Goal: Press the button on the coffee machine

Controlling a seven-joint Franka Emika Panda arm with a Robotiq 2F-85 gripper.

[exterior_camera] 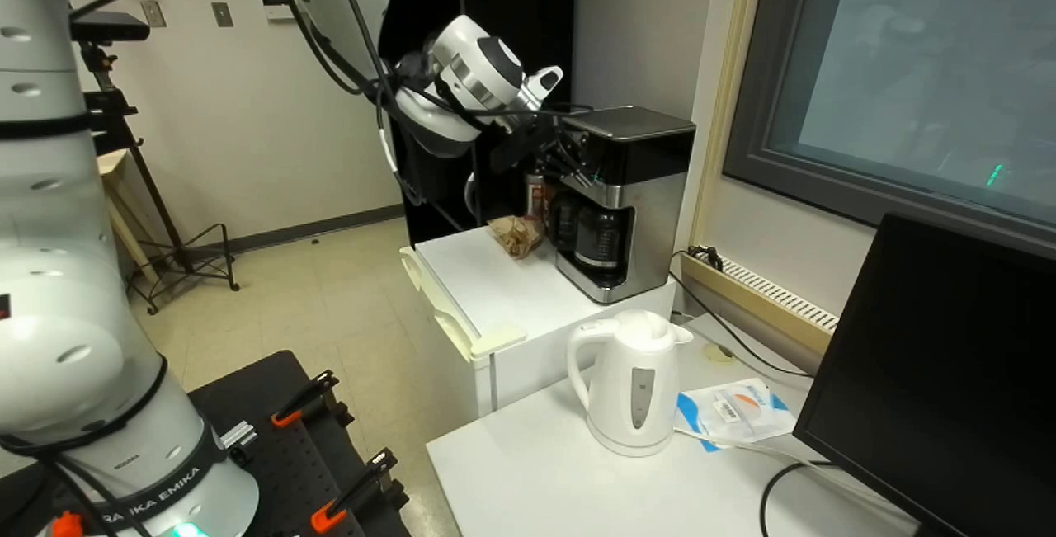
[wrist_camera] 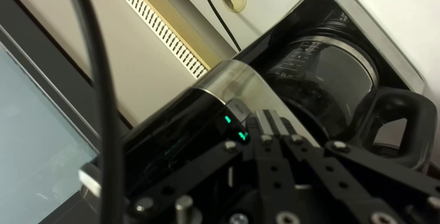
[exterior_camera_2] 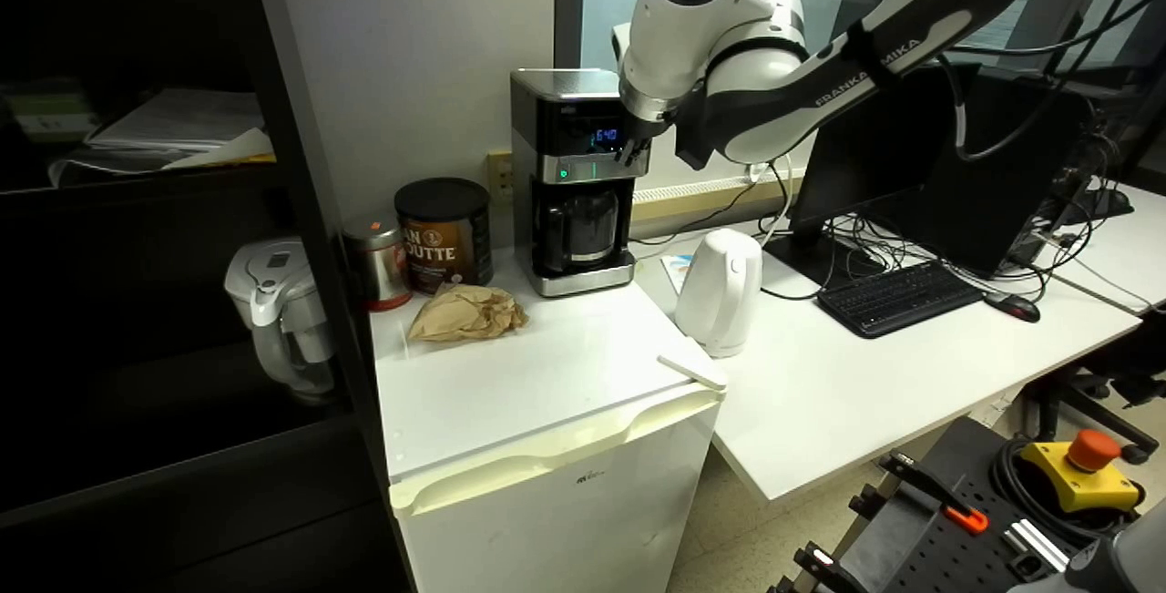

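The coffee machine [exterior_camera: 662,223] is a boxy black and silver drip maker on the white fridge top. It also shows in an exterior view [exterior_camera_2: 528,156] with blue digits and a green light lit on its front. Its glass carafe [exterior_camera_2: 589,227] sits in the recess. In the wrist view, a grey button [wrist_camera: 239,109] lies on the silver band [wrist_camera: 237,79] beside green lights. My gripper [wrist_camera: 271,122] is shut and empty, its fingertips just beside that button in the wrist view. In both exterior views the gripper [exterior_camera: 584,176] [exterior_camera_2: 630,154] is at the machine's front panel. I cannot tell whether it touches.
A white kettle [exterior_camera: 635,397] stands on the lower desk beside the white fridge [exterior_camera_2: 547,374]. A brown paper bag [exterior_camera_2: 467,312], a coffee can [exterior_camera_2: 444,238] and a metal canister [exterior_camera_2: 378,260] stand beside the machine. A monitor [exterior_camera: 932,372] and a window are close by.
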